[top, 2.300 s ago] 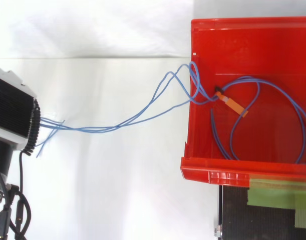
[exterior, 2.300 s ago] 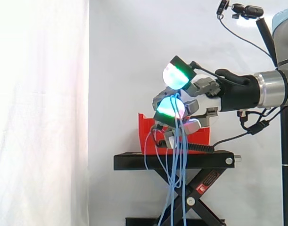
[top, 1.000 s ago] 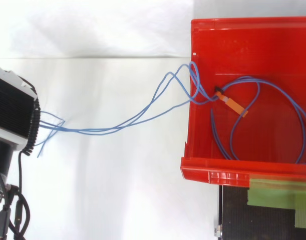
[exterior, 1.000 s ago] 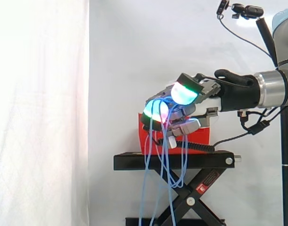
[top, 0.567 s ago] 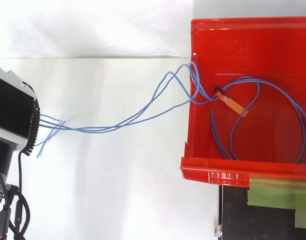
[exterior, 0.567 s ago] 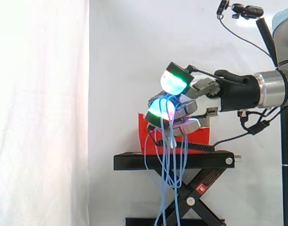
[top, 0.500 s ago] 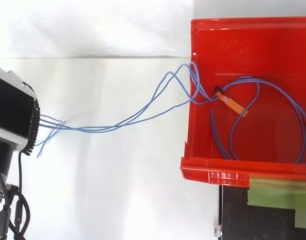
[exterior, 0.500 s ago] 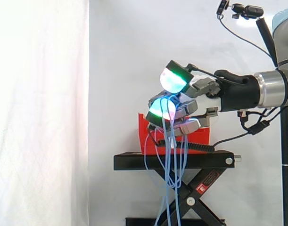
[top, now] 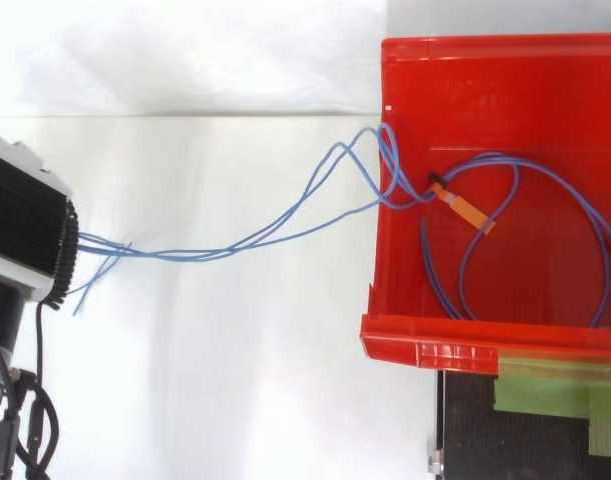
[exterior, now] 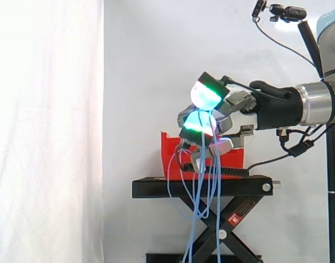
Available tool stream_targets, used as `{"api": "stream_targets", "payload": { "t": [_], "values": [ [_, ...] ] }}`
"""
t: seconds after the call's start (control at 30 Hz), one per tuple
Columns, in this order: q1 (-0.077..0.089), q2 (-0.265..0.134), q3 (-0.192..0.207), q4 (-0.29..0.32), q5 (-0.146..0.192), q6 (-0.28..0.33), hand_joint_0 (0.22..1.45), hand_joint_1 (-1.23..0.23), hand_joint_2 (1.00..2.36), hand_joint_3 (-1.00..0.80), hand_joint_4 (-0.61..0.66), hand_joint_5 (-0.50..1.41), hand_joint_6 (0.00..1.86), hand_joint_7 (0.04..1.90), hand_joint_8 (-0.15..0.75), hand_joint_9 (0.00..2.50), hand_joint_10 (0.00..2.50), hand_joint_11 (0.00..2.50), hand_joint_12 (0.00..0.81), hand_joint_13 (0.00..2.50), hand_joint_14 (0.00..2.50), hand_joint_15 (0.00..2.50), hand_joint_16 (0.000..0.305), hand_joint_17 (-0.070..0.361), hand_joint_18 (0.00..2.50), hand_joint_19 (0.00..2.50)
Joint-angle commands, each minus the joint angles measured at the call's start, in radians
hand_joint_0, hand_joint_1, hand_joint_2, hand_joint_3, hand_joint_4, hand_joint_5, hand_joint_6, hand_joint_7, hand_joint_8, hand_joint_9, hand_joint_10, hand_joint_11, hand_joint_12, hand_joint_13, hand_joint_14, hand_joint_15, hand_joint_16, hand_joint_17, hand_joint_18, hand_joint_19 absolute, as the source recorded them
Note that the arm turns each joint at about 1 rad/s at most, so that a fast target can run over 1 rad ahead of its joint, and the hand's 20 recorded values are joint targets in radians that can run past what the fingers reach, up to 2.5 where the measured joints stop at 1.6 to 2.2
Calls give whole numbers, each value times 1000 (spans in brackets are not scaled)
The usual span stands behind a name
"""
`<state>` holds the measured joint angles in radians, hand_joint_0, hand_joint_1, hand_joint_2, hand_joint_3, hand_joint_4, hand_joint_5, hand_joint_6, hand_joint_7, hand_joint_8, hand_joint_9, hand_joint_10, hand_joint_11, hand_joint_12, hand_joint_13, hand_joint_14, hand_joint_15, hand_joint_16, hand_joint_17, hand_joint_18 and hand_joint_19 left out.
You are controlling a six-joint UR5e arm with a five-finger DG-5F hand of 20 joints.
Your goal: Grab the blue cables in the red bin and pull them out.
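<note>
Thin blue cables [exterior: 203,181] hang in loops from my hand [exterior: 238,112], which hovers just above and in front of the red bin [exterior: 172,156]. The hand's lower fingers are curled, and the strands are pinched between two green glowing pads [exterior: 198,124], one above the other. Seen from above, the blue cables [top: 285,225] run from the hand [top: 20,225] at the left edge, over the left wall of the red bin [top: 377,270], into a coil inside. An orange tag [top: 468,210] lies on that coil.
The bin rests on a black scissor-lift stand [exterior: 203,188] before a white curtain [exterior: 46,131]. Green tape [top: 560,385] sticks to the stand beside the bin's front rim. A small camera [exterior: 288,12] sits on a pole at the upper right.
The hand's fingers dipped left and down a second ago and have lifted back right. The hanging loops have swung, and the strands near the hand lie a little straighter.
</note>
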<state>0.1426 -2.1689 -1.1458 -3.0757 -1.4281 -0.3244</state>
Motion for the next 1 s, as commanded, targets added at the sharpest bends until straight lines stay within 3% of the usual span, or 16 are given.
{"api": "stream_targets", "payload": {
  "t": [0.0,0.4,0.97],
  "values": [
    [0,0,0,-1,0,0,830,-857,1000,-1000,65,1035,161,897,188,1300,753,1832,319,1370,20,1428,51,114,828,757],
    [0,0,0,-3,0,0,869,-865,1000,-1000,106,994,132,893,188,1256,779,1800,311,1360,21,1436,50,111,822,762],
    [0,0,0,-11,0,2,797,-823,1000,-1000,136,970,133,878,208,1232,829,1764,326,1353,21,1436,52,117,817,756]
  ]
}}
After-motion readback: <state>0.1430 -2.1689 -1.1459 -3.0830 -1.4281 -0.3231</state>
